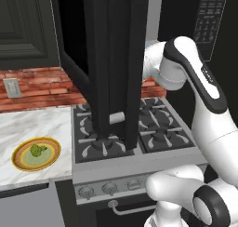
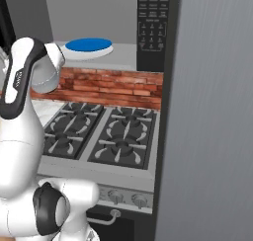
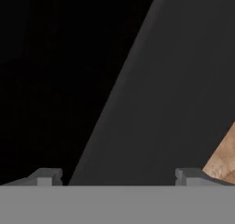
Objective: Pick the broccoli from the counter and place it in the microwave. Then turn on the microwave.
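Observation:
The broccoli point(image 1: 37, 150), a small yellow-green floret, lies on a yellow plate point(image 1: 18, 157) on the white marble counter point(image 1: 32, 121) at the left. The black microwave point(image 2: 154, 27) hangs above the stove with its door point(image 1: 114, 68) swung open towards me; its light grey inside is visible. My arm reaches up behind that door, well to the right of the broccoli and above it. In the hand view my gripper point(image 3: 117, 178) is open, its fingertips point(image 3: 46, 176) wide apart with nothing between them, facing a dark and a grey surface.
A blue plate point(image 2: 89, 45) sits inside the microwave. Below is the black gas stovetop point(image 2: 99, 131) with knobs along its front. A brick wall point(image 1: 42, 89) with an outlet point(image 1: 12, 87) backs the counter. A tall grey panel point(image 2: 212, 111) stands at the right.

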Tool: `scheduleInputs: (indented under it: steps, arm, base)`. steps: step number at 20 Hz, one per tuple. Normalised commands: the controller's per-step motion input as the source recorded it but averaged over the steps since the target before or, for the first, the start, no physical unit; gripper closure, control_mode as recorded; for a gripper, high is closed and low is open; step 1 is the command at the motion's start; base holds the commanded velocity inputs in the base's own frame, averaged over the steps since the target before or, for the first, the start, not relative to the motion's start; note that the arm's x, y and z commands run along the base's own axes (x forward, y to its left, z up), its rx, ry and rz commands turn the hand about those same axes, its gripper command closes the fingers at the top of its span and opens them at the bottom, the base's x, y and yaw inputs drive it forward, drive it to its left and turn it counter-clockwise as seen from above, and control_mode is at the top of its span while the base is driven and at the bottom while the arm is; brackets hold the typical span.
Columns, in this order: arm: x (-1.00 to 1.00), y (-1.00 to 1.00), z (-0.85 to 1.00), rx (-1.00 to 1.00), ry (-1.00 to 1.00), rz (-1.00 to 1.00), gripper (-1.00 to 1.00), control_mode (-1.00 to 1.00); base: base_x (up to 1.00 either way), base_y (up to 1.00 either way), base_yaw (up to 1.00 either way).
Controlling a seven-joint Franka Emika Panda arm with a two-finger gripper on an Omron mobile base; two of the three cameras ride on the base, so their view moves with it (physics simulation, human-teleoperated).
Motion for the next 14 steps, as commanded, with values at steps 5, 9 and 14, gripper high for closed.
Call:
scheduleInputs:
  steps: [5,9,14]
  arm:
    - [-0.18,0.49,0.00,0.00,-0.02,0.05,-1.00,-1.00]
    - [-0.10,0.25,0.00,0.00,-0.10,0.02,-1.00,-1.00]
    - [0.04,-0.08,0.00,0.00,-0.20,0.00,-1.00,-1.00]
  base:
    - [0.00,0.00,0.00]
    - [0.00,0.00,0.00]
    - [0.00,0.00,0.00]
